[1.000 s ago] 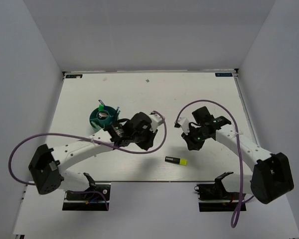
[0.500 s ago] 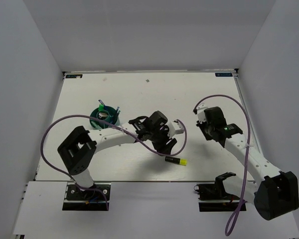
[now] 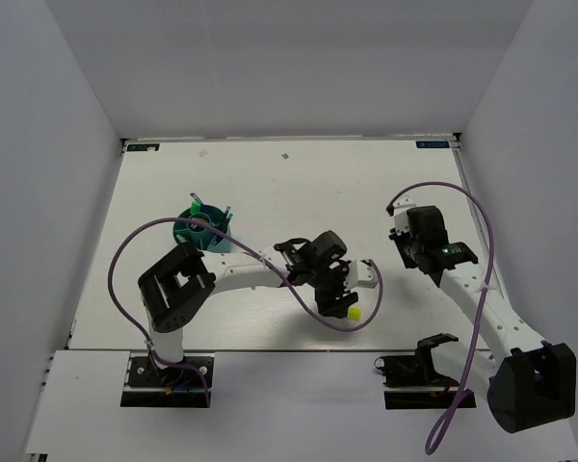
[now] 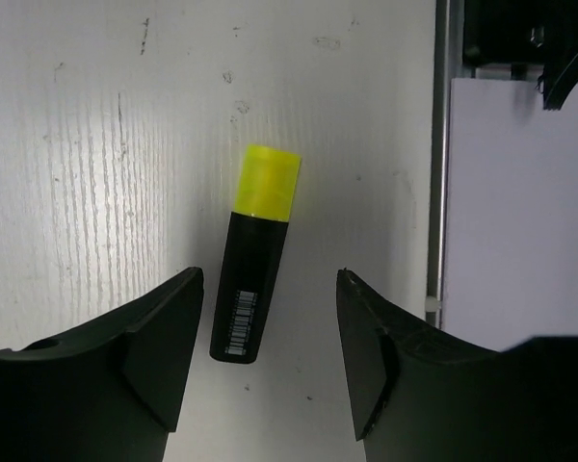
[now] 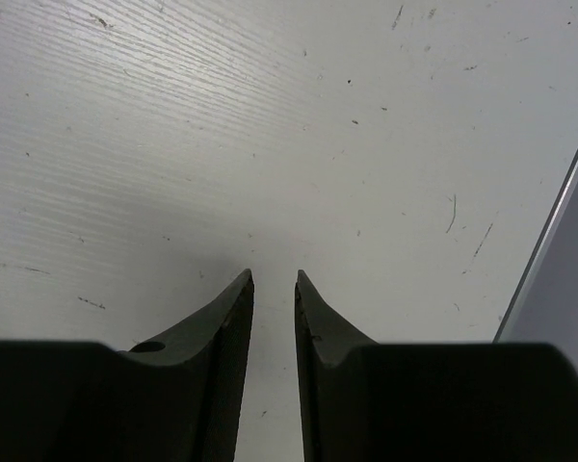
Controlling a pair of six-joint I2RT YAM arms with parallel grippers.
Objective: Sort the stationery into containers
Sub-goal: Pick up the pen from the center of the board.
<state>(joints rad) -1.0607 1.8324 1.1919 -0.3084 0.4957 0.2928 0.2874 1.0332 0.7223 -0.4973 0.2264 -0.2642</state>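
Observation:
A yellow-black highlighter [image 4: 255, 279] lies flat on the white table near the front edge, with only its yellow cap [image 3: 352, 313] showing in the top view. My left gripper [image 4: 270, 277] hovers over it, open, a finger on each side of the black barrel and neither touching it. The round teal organiser [image 3: 185, 231] stands at the left with a few pens upright in it. My right gripper [image 5: 274, 274] hangs over bare table at the right [image 3: 409, 236], jaws a narrow gap apart with nothing between them.
The table's front edge and a white board [image 4: 520, 192] lie just past the highlighter. Purple cables loop off both arms [image 3: 125, 260]. The right arm's base mount [image 3: 419, 361] sits at the near edge. A small dark speck [image 3: 285, 154] lies far back.
My left arm swung right from over the middle of the table to over the highlighter and opened its jaws wide. My right arm drew back to the right, and its jaws parted slightly.

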